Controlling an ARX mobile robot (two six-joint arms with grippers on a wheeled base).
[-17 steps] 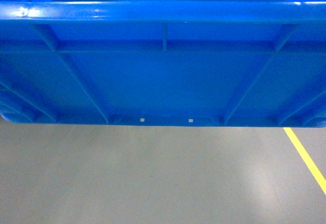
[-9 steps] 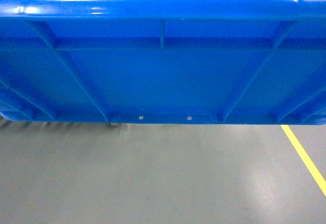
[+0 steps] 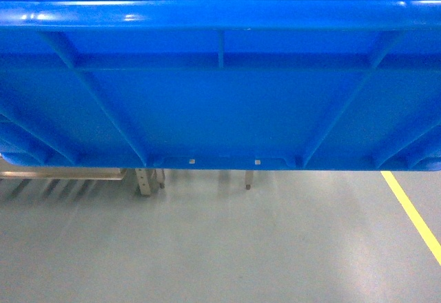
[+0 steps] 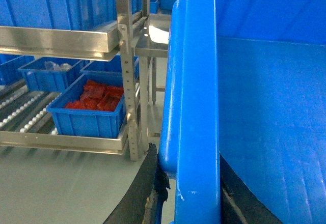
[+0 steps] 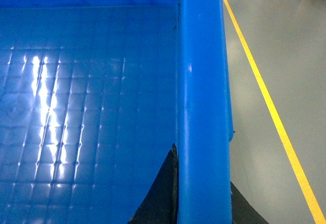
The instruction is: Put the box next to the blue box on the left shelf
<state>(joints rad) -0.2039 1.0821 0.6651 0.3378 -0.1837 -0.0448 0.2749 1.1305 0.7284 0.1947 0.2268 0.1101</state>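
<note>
Since a second ago, metal shelf legs point(image 3: 146, 181) have entered beneath the box point(image 3: 220, 103) in my head view. One box, carried: my left gripper point(image 4: 186, 196) and right gripper point(image 5: 201, 203) each clamp its rim. At ten o'clock, the left shelf point(image 4: 61, 141) holds several visible crates, one point(image 4: 89, 113) with red packets; open rollers lie beside it.

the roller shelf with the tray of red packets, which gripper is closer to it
Left. The left gripper clamps the box rim with the shelf just beyond; the right gripper holds the opposite rim.
</note>
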